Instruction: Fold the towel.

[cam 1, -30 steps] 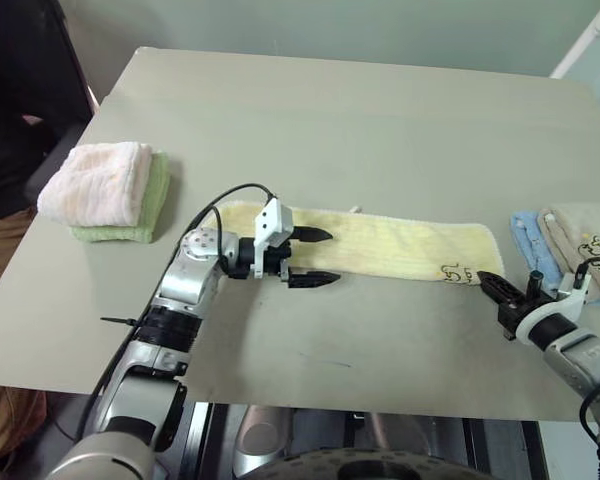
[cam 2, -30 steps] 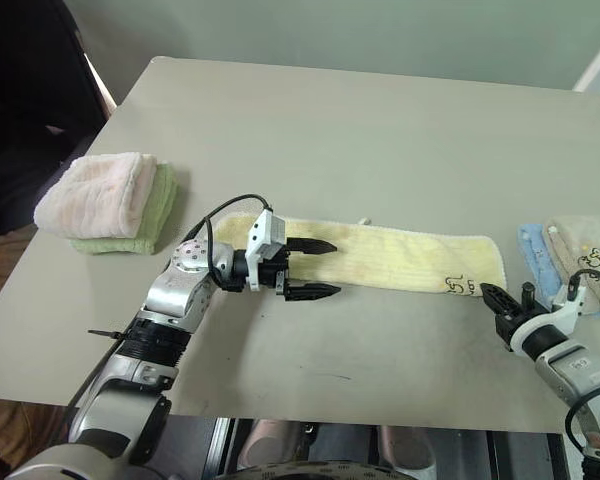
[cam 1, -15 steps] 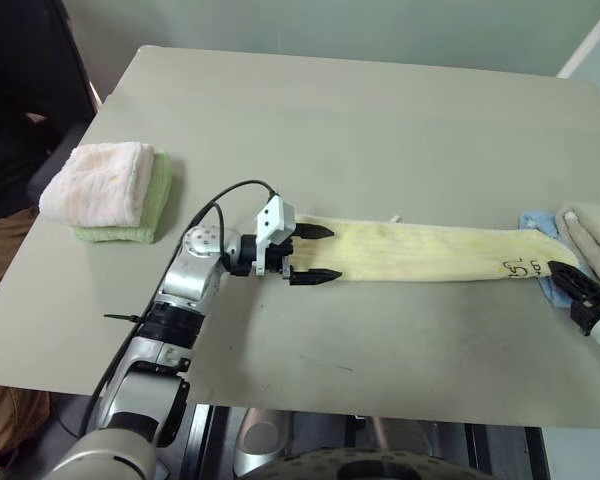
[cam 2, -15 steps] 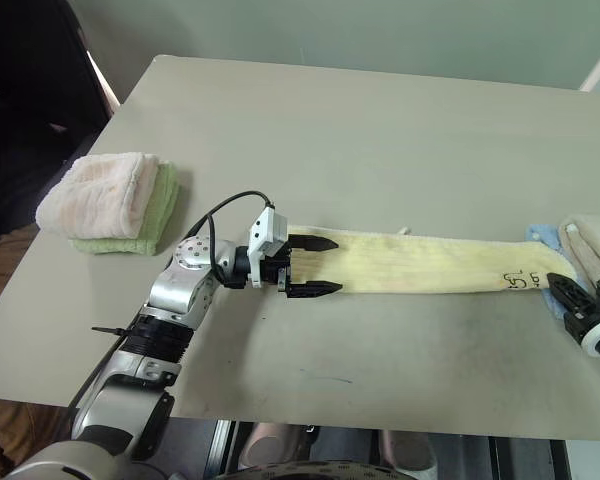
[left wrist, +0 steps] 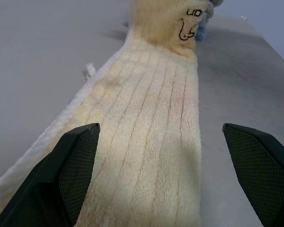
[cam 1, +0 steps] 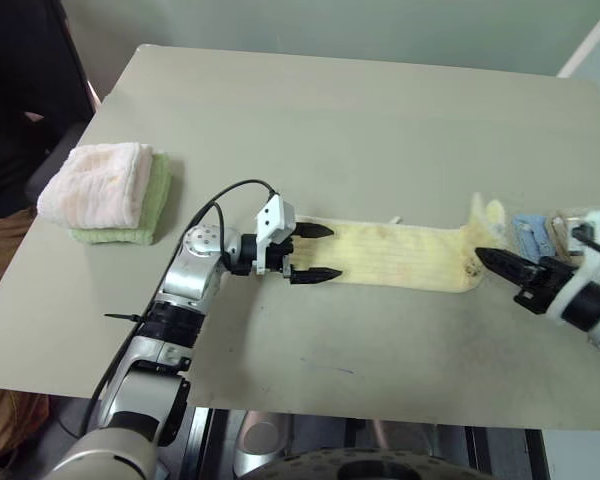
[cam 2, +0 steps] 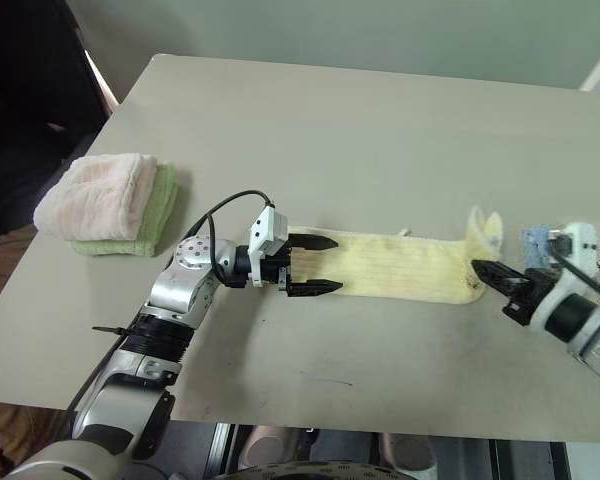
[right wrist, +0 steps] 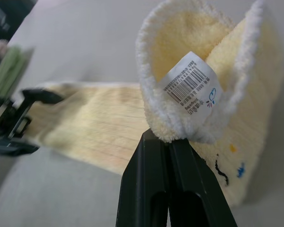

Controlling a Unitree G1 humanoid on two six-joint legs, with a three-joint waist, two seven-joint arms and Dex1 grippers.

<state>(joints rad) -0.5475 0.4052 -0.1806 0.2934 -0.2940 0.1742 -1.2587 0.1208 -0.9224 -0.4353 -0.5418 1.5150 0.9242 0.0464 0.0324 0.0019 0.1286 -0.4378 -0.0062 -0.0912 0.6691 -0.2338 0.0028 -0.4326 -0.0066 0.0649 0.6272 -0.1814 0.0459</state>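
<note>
The pale-yellow towel [cam 1: 395, 255] lies stretched across the middle of the grey surface [cam 1: 360, 120], running lengthwise from the left hand toward the right one. Most of it lies flat, its ribbed pile showing faint lines along the length.

The left hand [cam 1: 310, 253] hovers low at the towel's near-left end with its two black fingers spread wide, one on each side of the cloth's width. From the left wrist view the towel runs away between those fingers [left wrist: 66, 165], and neither visibly presses on it.

The right hand [cam 2: 485, 272] is pinched tight on the towel's far-right end. That end is lifted off the surface and curls upward into a small standing loop. In the right wrist view the closed fingers [right wrist: 165, 189] grip the thick white-edged hem, and a white tag [right wrist: 189, 80] with a barcode hangs just above them. Small dark and blue embroidered marks [right wrist: 227, 170] show on the cloth beside the grip.

A folded pink-and-green stack [cam 1: 110, 190] rests near the surface's left edge, well apart from the towel. A small blue cloth [cam 1: 530, 235] lies just past the raised end, on the right.
</note>
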